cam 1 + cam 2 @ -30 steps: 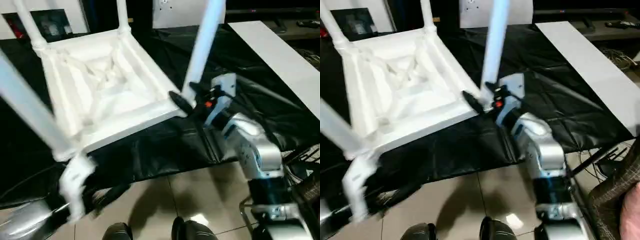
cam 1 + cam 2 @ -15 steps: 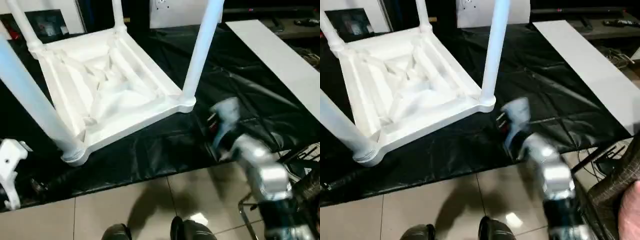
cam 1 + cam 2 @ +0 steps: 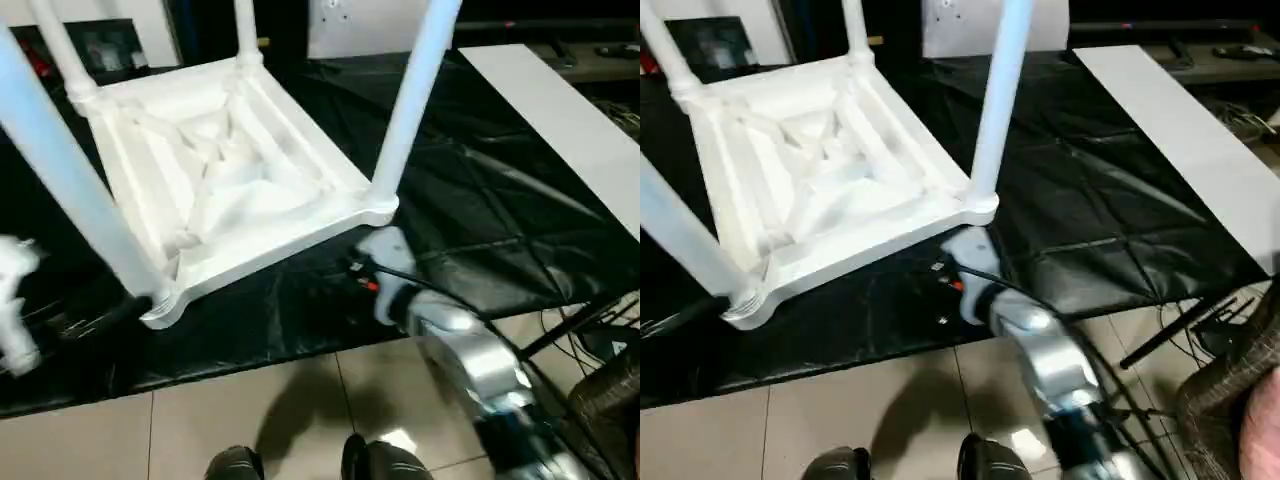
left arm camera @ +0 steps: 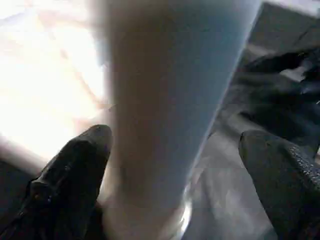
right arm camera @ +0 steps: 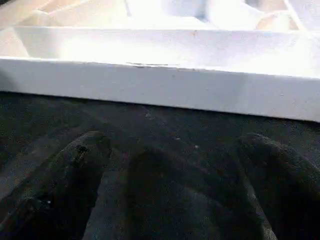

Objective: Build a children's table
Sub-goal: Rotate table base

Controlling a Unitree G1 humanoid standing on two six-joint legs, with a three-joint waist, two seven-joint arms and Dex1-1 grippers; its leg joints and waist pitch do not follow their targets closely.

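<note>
1. The children's table (image 3: 225, 190) lies upside down on a black sheet (image 3: 480, 220) spread over a work table, ribbed underside facing up, in the head view's 10 to 12 o'clock part
2. All four legs stand seated in the corner sockets: the near right leg (image 3: 410, 100) rises from the corner at 1 o'clock of centre, the near left leg (image 3: 60, 170) from the corner at 9 o'clock, and two far legs (image 3: 245, 30) climb out of frame at 11 and 12 o'clock
3. The right gripper (image 5: 170, 195) is spread wide and holds nothing; its two black fingers (image 5: 75, 170) sit low over the black sheet, pointing at the tabletop's long side rim (image 5: 160, 90), apart from it
4. In the head view the right arm's silver forearm (image 3: 470, 360) reaches in from 5 o'clock, its wrist just below the near right corner socket (image 3: 375, 212) and clear of it
5. The left gripper (image 4: 175, 150) is also released, its fingers (image 4: 75, 165) standing well apart on either side of the near left leg, which fills the gap between them; whether either pad touches the tube cannot be told
6. A white part of the left arm (image 3: 15, 300) shows at 9 o'clock on the head view's edge
7. A flat white board (image 3: 560, 120) lies on the sheet at 2 o'clock, well apart from the table
8. Pale floor tiles (image 3: 300, 420) run along 6 o'clock, with the robot's dark feet (image 3: 300, 462) at the lower edge
</note>
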